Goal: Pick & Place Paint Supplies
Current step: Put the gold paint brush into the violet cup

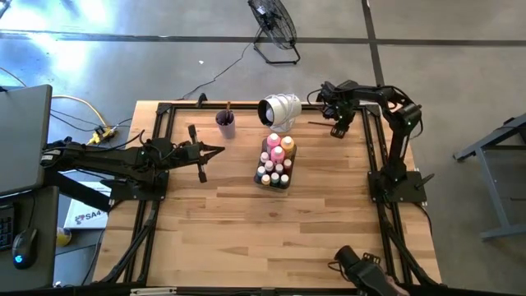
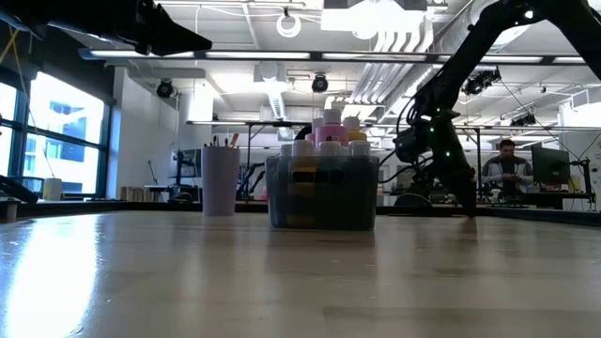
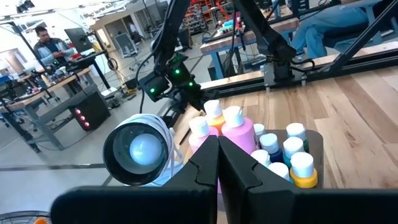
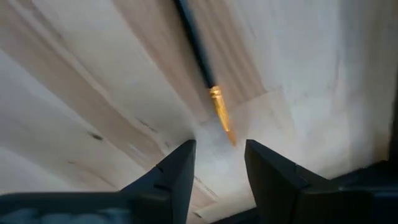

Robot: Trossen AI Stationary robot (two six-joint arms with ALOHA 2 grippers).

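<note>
Hovering over the far edge of the table point(image 1: 246, 230), my right claw point(image 4: 219, 163) stood part-open, holding nothing, its fingers apart just short of a paintbrush point(image 4: 202, 68) lying flat on the wood, gold ferrule nearest me. My left claw point(image 3: 217, 163) was shut and empty, raised on the near-left side of the clear tray point(image 1: 274, 179) of paint bottles point(image 1: 277, 158). Beyond the tray's left stood the lilac cup point(image 1: 226, 125). I could read no labels on the bottles; the brush's tip was blurred.
</note>
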